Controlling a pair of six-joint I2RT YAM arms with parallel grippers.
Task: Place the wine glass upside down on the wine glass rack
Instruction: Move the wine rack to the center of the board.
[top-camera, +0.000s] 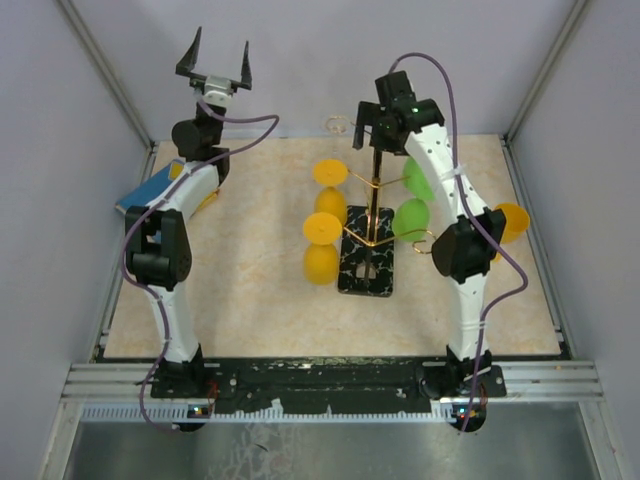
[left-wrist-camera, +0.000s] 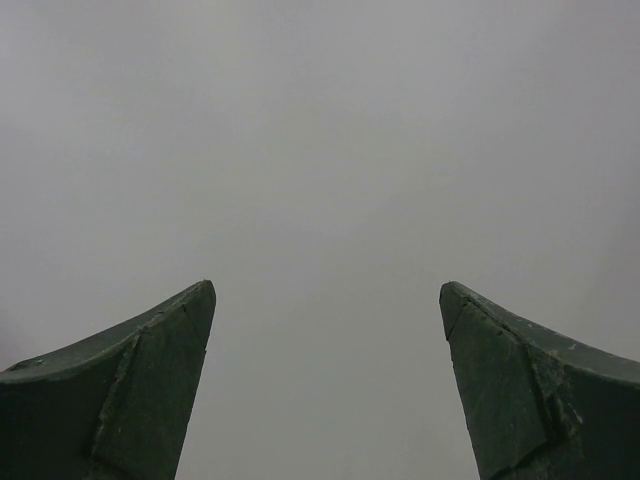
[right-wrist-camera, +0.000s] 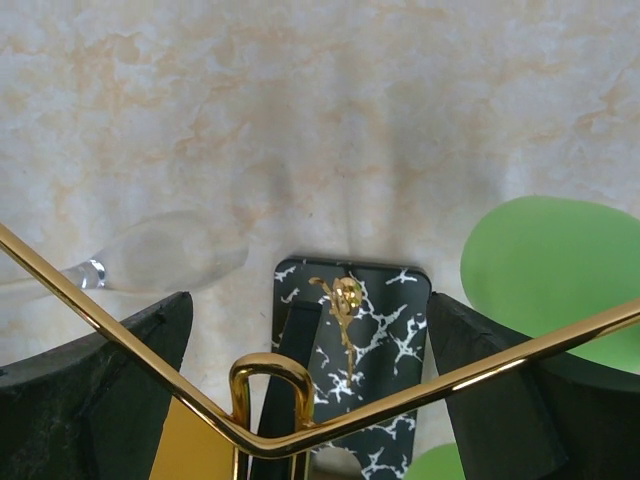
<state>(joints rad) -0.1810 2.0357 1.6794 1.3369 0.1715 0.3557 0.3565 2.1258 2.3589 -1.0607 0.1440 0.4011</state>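
Observation:
The wine glass rack (top-camera: 371, 205) is a gold wire stand on a black, white-veined base (top-camera: 366, 264) at mid-table. Yellow wine glasses (top-camera: 322, 230) hang bowl-down on its left arms and green ones (top-camera: 411, 217) on its right. A clear wine glass (right-wrist-camera: 165, 255) hangs bowl-down on the rack's back left arm, faint in the top view (top-camera: 338, 125). My right gripper (top-camera: 372, 128) hovers open over the rack's top, looking down past the gold arms (right-wrist-camera: 300, 440) at the base (right-wrist-camera: 385, 330); it (right-wrist-camera: 310, 315) holds nothing. My left gripper (top-camera: 214, 62) is raised, open and empty, facing the back wall (left-wrist-camera: 327, 290).
An orange glass (top-camera: 513, 221) lies on the table right of the right arm. A blue flat object (top-camera: 150, 190) with something yellow beside it sits at the left edge under the left arm. Grey walls enclose the table on three sides.

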